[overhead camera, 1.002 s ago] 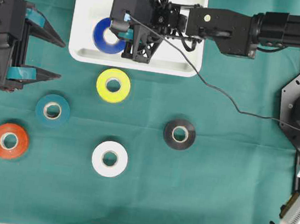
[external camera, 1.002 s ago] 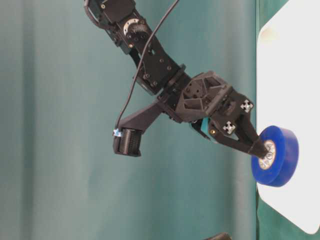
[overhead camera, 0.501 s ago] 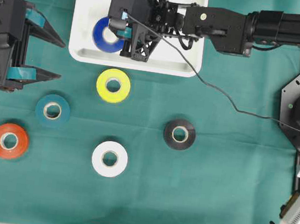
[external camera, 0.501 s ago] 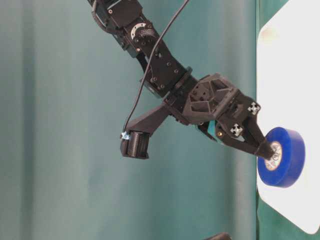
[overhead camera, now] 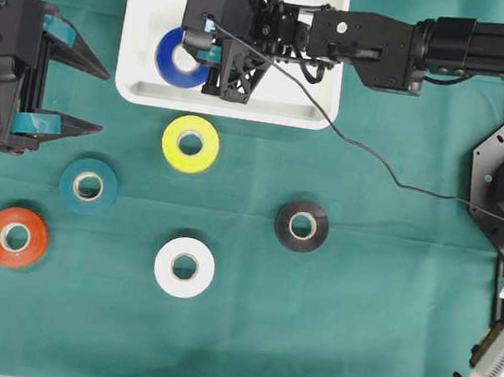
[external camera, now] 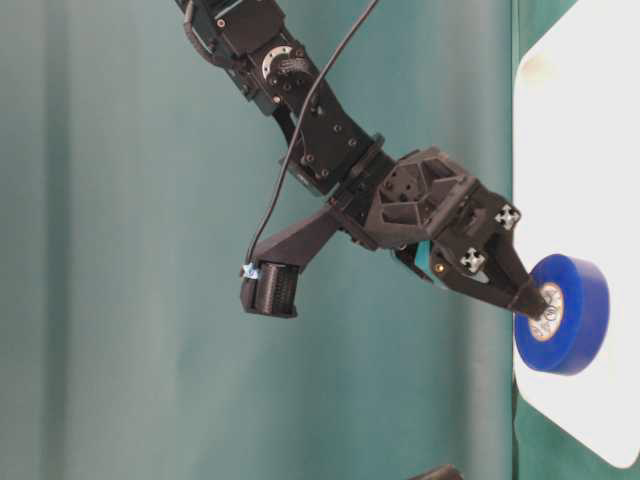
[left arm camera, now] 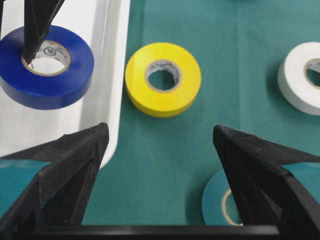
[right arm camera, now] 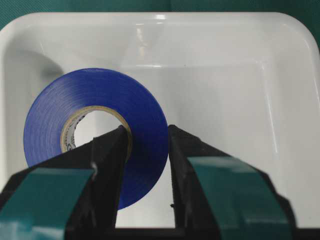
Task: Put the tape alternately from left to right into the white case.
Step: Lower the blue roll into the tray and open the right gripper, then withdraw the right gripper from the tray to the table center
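- My right hand [right arm camera: 145, 145] reaches into the white case [overhead camera: 146, 7], its two fingers [right arm camera: 107, 160] set either side of the wall of the blue tape roll [overhead camera: 178, 56], one inside the pale core and one outside; whether they press the roll or stand just off it I cannot tell.
- The blue roll sits in the left part of the case, close to its left wall, lying flat.
- My left hand [overhead camera: 72, 90] hovers over the green desk [overhead camera: 385, 308] at the left, fingers spread wide and holding nothing.
- The yellow roll [overhead camera: 190, 143] lies flat just below the case's near rim.
- The teal roll [overhead camera: 88, 185] lies near my left hand, with the orange-red roll [overhead camera: 15, 235] beyond it at the far left.
- The white roll [overhead camera: 184, 267] and the black roll [overhead camera: 301, 225] lie flat, well apart, toward the desk's middle.
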Robot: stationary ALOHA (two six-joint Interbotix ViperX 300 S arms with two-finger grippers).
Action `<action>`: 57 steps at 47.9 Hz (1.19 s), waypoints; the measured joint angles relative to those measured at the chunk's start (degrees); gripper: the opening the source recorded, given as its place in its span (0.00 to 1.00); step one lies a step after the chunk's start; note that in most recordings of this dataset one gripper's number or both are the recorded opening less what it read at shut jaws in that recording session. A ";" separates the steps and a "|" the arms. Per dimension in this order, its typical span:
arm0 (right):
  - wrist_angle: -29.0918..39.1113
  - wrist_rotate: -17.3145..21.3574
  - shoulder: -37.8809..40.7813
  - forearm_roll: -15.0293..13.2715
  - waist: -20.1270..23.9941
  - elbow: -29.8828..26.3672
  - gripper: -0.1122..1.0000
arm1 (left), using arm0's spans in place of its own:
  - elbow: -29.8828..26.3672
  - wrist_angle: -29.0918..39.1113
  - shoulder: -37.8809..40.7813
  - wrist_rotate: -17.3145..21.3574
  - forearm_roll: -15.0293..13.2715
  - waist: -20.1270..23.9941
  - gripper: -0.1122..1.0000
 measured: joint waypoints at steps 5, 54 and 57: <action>-0.09 0.00 0.00 0.00 -0.09 0.00 0.54 | 0.00 0.00 0.00 0.00 0.00 0.00 0.66; -0.09 0.00 -3.78 0.09 6.42 1.93 0.55 | 0.00 0.44 0.00 0.00 0.00 0.00 0.65; -0.09 0.00 -4.57 0.00 7.47 2.64 0.55 | 0.00 0.35 0.09 0.00 -0.09 0.00 0.66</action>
